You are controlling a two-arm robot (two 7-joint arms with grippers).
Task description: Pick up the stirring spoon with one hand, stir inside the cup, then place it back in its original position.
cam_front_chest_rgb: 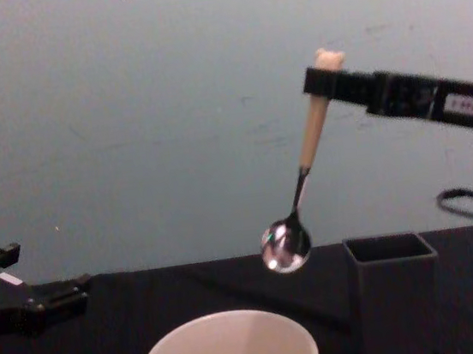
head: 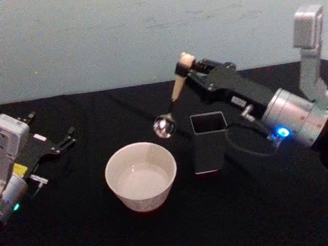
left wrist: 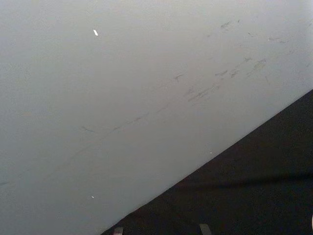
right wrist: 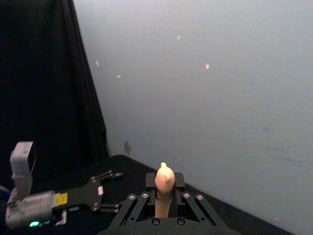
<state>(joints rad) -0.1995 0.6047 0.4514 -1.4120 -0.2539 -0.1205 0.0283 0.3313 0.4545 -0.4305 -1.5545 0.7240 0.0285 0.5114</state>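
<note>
Head view: the right gripper [head: 183,69] pinches the spoon [head: 176,93] high on its handle, just under the bear head, so the stem hangs down and the bowl is free to dip. The bowl is in the air, beyond the cup [head: 143,203]'s far rim and just left of the holder [head: 208,148], touching neither. The left gripper [head: 51,129] lies at the left of the table [head: 76,236], fingers spread wide and empty, well apart from the cup.

Left wrist view: the wall [left wrist: 122,98] and a corner of black table, with two fingertips apart and nothing between them.

Right wrist view: the fingers clamp both sides of the handle, whose tip pokes out above them.

Chest view: the spoon hangs tilted, its bowl above the cup's rim and beside the holder's mouth. The cup's wide mouth looks to leave plenty of room for stirring. The holder's edge is the one thing close enough to catch, I judge.
</note>
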